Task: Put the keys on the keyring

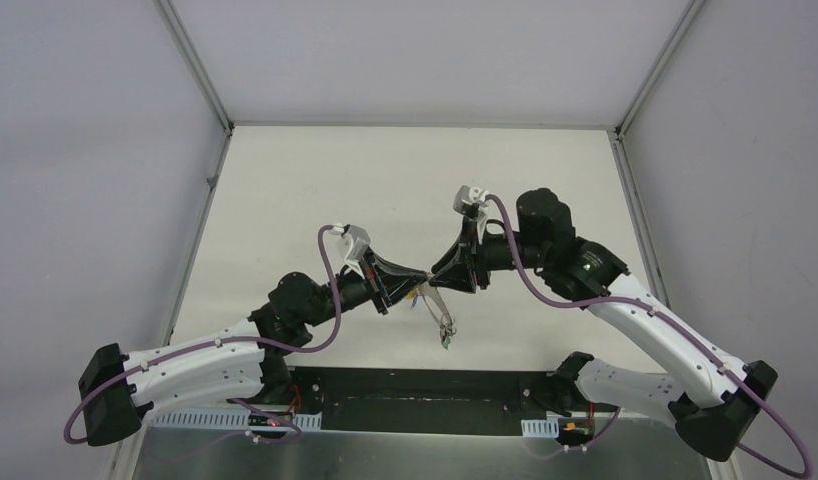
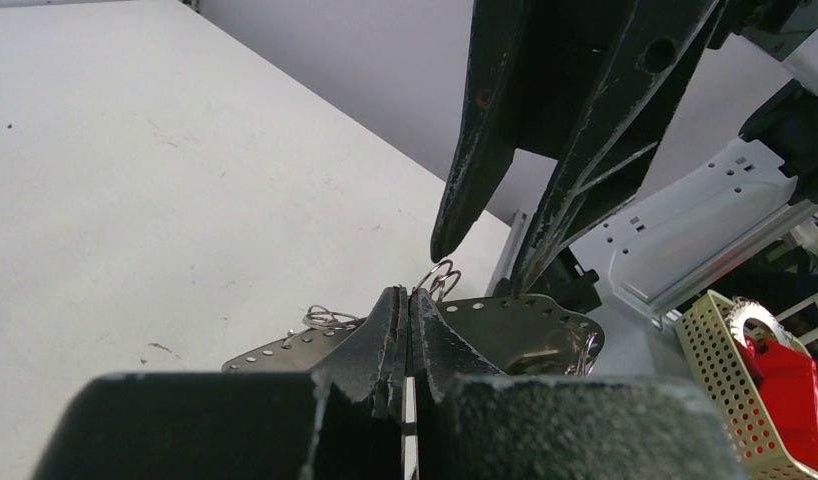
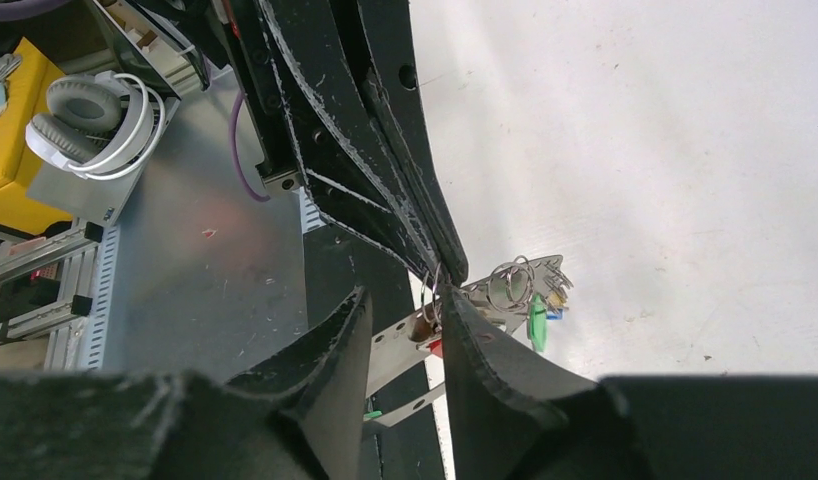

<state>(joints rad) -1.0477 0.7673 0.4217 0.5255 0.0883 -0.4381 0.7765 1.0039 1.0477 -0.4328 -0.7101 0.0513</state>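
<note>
The keyring (image 3: 390,352), a thin grey flat-band metal hoop with punched holes, needs holding steady over the white table (image 1: 315,190). The left gripper (image 2: 410,300), fingers pressed together, seems to pinch it. The right gripper (image 3: 405,298), spread around the band, should close gently. Silver keys (image 3: 520,280) with a green tag (image 3: 537,322) dangle just beside.

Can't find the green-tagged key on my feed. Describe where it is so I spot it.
Over the middle of the table, the left gripper and right gripper meet at the keyring. Keys trail from it toward the near edge; the green key is the end one.
</note>
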